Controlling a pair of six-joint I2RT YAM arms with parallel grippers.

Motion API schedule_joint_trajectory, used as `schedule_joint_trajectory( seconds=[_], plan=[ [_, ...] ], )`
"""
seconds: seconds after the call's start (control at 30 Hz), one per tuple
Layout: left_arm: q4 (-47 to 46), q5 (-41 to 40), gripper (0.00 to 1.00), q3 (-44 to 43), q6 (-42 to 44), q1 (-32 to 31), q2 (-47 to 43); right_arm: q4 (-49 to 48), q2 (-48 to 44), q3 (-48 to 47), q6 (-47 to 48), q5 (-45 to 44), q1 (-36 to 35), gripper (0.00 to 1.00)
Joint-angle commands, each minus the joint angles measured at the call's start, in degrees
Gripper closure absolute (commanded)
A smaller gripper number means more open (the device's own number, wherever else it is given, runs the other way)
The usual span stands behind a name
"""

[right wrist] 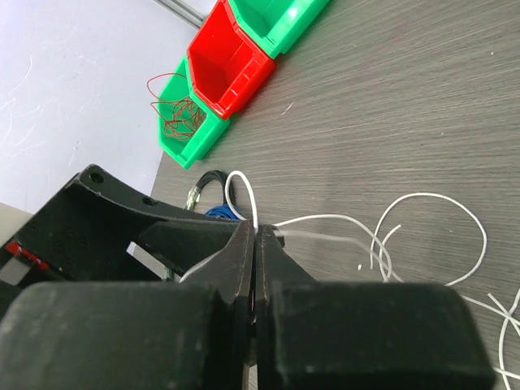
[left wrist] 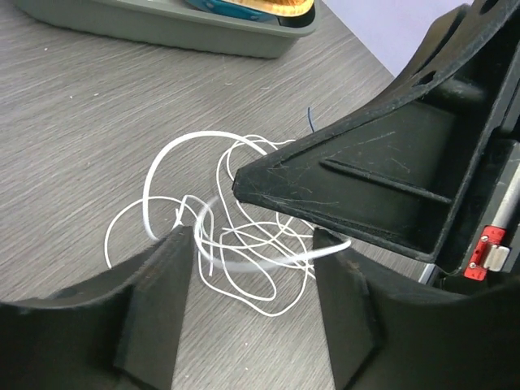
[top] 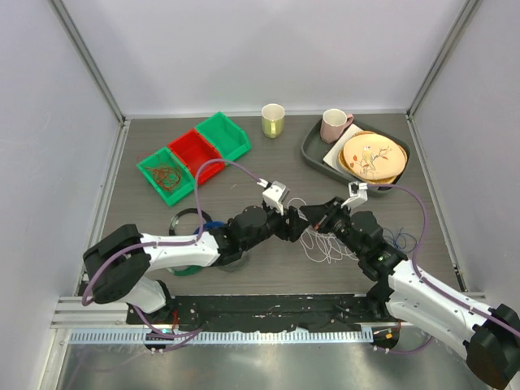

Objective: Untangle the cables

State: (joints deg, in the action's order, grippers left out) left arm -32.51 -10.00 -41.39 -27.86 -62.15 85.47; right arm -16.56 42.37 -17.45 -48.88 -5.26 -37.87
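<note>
1. Cables (top: 323,246) lie mid-counter (top: 276,272) as a loose white tangle, right where the two arms meet.
2. We see the right fingers (right wrist: 231,268) pressed tightly together, pinching a strand of the white cable (right wrist: 422,197) at their tips.
3. The left fingers (left wrist: 154,317) stand partly apart, well above the tangle. White loops lie in the gap between them and nothing is gripped.
4. The two sets of fingers sit tip to tip, just beside each other.
5. A thin blue cable (top: 402,238) lies on the counter beside the right arm, apart from the white one.
6. A brown cable (top: 166,176) sits bundled in the nearest green bin (top: 146,169). A red bin (top: 195,150) stands next to it.
7. We see thick coiled rings (top: 185,219) lying by the left arm.
8. At the far right, a tray (top: 311,153) holds a plate (top: 372,156) and a pink mug (top: 333,124). A yellow mug (top: 273,120) stands beside the tray.
</note>
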Motion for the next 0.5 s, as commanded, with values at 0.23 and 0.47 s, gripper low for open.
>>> schedule_joint_trajectory(
  seconds=[0.23, 0.47],
  plan=[
    [-6.16, 4.19, 0.28, -0.19, -5.01, -0.25, -5.93, -1.37, 0.7, -2.59, -0.34, 1.3, -0.01, 0.99],
    [-8.09, 5.95, 0.31, -0.27, -8.0, -0.25, -6.72, -1.29, -0.36, -2.41, -0.33, 1.39, -0.01, 0.99]
  ],
)
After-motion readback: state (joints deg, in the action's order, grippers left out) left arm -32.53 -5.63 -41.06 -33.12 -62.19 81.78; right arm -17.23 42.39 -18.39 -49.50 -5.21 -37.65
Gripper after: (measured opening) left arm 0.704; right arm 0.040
